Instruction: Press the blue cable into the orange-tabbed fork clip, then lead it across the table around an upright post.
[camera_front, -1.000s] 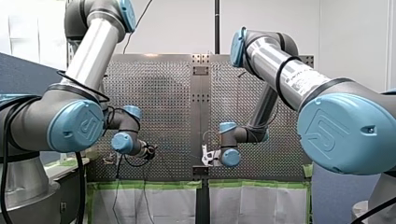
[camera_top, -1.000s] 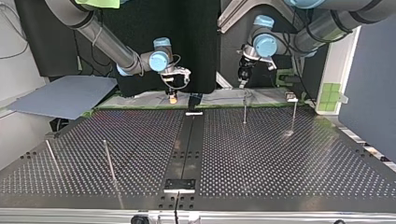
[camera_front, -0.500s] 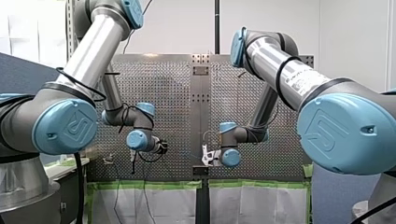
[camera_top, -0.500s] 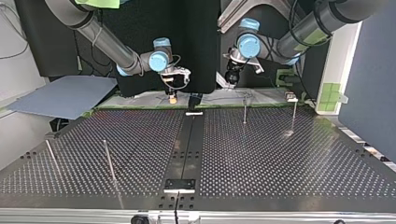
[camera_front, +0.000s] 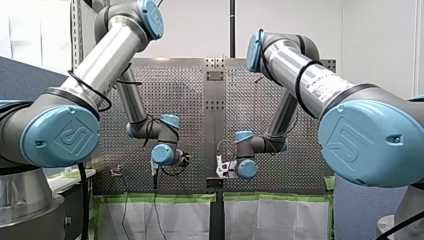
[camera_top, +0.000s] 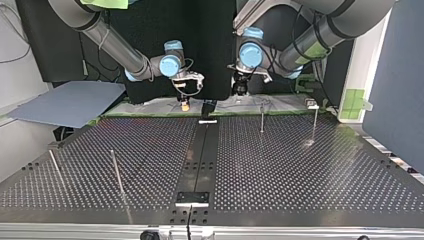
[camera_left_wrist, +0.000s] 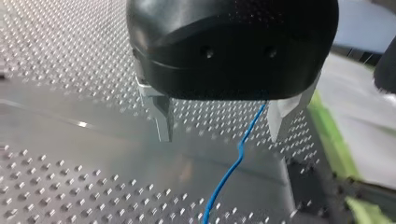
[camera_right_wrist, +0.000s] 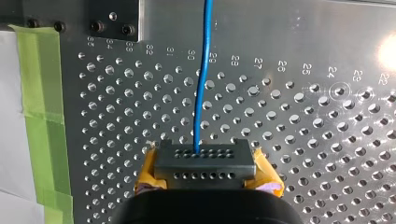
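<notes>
— Cable first: where is it?
— The right hand (camera_right_wrist: 204, 163) has a dark block with rows of holes clenched between its yellow pads (camera_right_wrist: 147, 179), and the blue cable runs straight out ahead of it over the table (camera_top: 300, 175). In the top view that hand sits at upper centre, a little left of the middle.
— And the left hand (camera_left_wrist: 222, 121)?
— Released. Its metal fingers (camera_left_wrist: 162, 119) stand apart and the cable passes loose between them, nearer one finger, touching neither as far as I can see. In the top view it hangs at the top, just right of centre.
— Clipped yet?
— I cannot pick out the orange-tabbed fork clip in any view, so I judge the pressing step not done. This looks like the left hand lining up for its grasp.
— Next?
— Close the left hand on the cable, hold it taut between both hands, then bring it down square into the fork. The nearest upright post (camera_top: 262, 117), upper right of centre, comes after that.
</notes>
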